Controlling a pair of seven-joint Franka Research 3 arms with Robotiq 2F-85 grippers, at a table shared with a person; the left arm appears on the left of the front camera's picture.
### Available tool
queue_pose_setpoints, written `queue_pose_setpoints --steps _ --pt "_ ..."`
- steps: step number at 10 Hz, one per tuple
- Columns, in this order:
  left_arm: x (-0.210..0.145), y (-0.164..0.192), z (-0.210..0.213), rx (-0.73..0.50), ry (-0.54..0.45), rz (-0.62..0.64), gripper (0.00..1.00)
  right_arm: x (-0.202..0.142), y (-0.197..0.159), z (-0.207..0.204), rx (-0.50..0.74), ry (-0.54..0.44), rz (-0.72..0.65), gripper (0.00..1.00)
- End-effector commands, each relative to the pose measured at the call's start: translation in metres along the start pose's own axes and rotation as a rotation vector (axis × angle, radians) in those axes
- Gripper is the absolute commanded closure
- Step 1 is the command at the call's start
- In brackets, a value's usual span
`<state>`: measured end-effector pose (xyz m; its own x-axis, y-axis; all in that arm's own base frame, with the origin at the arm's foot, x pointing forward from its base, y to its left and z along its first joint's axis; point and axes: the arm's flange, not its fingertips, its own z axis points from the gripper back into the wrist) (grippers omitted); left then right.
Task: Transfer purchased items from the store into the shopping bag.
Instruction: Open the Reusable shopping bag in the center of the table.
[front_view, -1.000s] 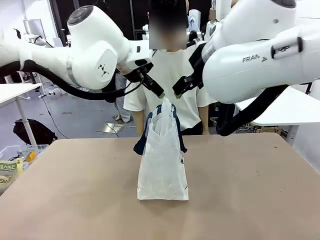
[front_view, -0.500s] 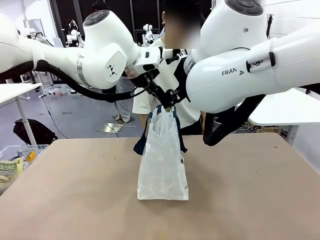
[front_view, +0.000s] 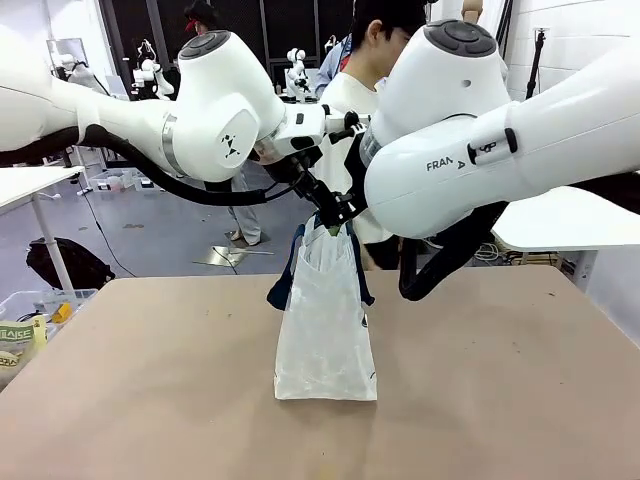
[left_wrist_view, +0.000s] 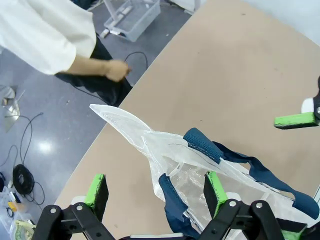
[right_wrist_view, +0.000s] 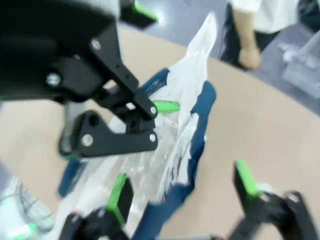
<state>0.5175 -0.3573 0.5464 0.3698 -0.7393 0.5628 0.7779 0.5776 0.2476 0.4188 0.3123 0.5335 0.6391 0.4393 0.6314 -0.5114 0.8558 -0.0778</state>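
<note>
The shopping bag (front_view: 325, 320) stands upright mid-table, frosted plastic with navy handles (front_view: 284, 282). Both arms meet above its mouth. My left gripper (front_view: 338, 211) hovers at the bag's top rim. In the left wrist view the left gripper (left_wrist_view: 156, 190) is open, and the bag's rim (left_wrist_view: 150, 145) and a navy handle (left_wrist_view: 200, 142) lie between its green pads. In the right wrist view my right gripper (right_wrist_view: 182, 189) is open too, straddling the bag's edge (right_wrist_view: 185, 120) just below the left gripper's black fingers (right_wrist_view: 125, 120). Neither holds anything.
A person in a white shirt stands at the far edge behind the bag, one hand (left_wrist_view: 116, 70) hanging low. The tan table (front_view: 500, 380) is bare around the bag. A clear bin with packets (front_view: 25, 325) sits off the left edge, and a white table (front_view: 570, 220) stands at right.
Both arms have swung inward and down, from apart above the bag to close together over its mouth. The bag has stayed put.
</note>
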Motion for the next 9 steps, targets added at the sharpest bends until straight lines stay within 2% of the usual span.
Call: queue_pose_setpoints --steps 1,2,3,4,5,8,9 --pt "0.007 -0.003 0.001 0.007 0.024 0.005 0.00 0.015 0.015 -0.015 -0.032 0.008 -0.030 0.00" --pt "0.006 -0.005 0.000 0.003 0.028 0.002 0.00 0.016 0.014 -0.019 -0.058 0.008 -0.032 0.00" --pt "0.004 -0.006 0.000 0.002 0.029 -0.006 0.04 0.017 0.014 -0.024 -0.073 0.011 -0.033 0.00" --pt "0.004 -0.005 -0.001 0.003 0.033 -0.003 0.20 0.017 0.012 -0.028 -0.087 0.006 -0.033 0.03" --pt "0.004 -0.005 -0.003 0.005 0.042 -0.006 0.40 0.016 0.011 -0.026 -0.114 -0.020 -0.025 0.23" --pt "0.003 -0.006 -0.003 0.008 0.064 -0.011 0.99 0.016 0.009 -0.028 -0.111 -0.013 -0.038 0.82" --pt "0.002 -0.006 -0.003 0.009 0.069 -0.010 1.00 0.016 0.009 -0.028 -0.110 -0.008 -0.041 1.00"
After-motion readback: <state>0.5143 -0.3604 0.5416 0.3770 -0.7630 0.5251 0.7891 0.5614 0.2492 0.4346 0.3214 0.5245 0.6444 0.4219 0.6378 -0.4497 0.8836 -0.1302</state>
